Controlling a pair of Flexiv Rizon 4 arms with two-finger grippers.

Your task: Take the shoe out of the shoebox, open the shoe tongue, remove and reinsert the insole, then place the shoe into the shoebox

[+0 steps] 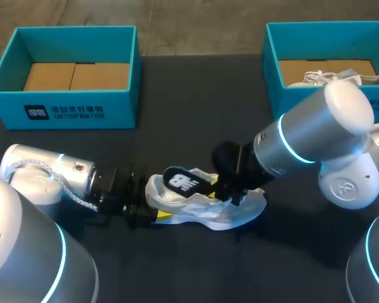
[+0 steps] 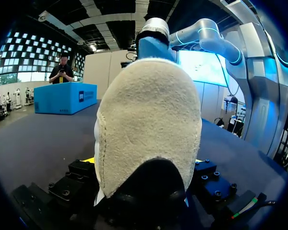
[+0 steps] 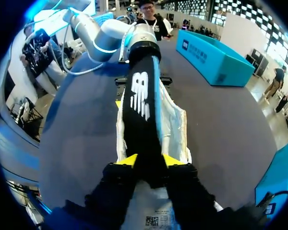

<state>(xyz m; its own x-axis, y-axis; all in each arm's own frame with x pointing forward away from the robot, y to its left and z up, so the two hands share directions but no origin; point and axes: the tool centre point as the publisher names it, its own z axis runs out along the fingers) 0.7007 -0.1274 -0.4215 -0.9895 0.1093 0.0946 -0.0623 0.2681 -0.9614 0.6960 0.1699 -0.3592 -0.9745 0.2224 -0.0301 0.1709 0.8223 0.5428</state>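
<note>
A white shoe (image 1: 208, 211) sits upright on the dark table between my two arms. My left gripper (image 1: 153, 211) grips its heel from the left. In the left wrist view the cream heel (image 2: 149, 124) fills the space between the wide-set fingers of that gripper (image 2: 144, 160). A black insole (image 1: 182, 182) with a white logo sticks up out of the shoe's opening. My right gripper (image 3: 149, 160) has its yellow tips on either side of the insole's (image 3: 141, 96) near end, above the shoe (image 3: 175, 124).
A teal shoebox (image 1: 271, 69) at the back right holds another white shoe (image 1: 341, 77). A second teal box (image 1: 69, 107) at the back left shows only its cardboard floor. My left arm (image 3: 110, 33) lies ahead of the right gripper, beyond the shoe.
</note>
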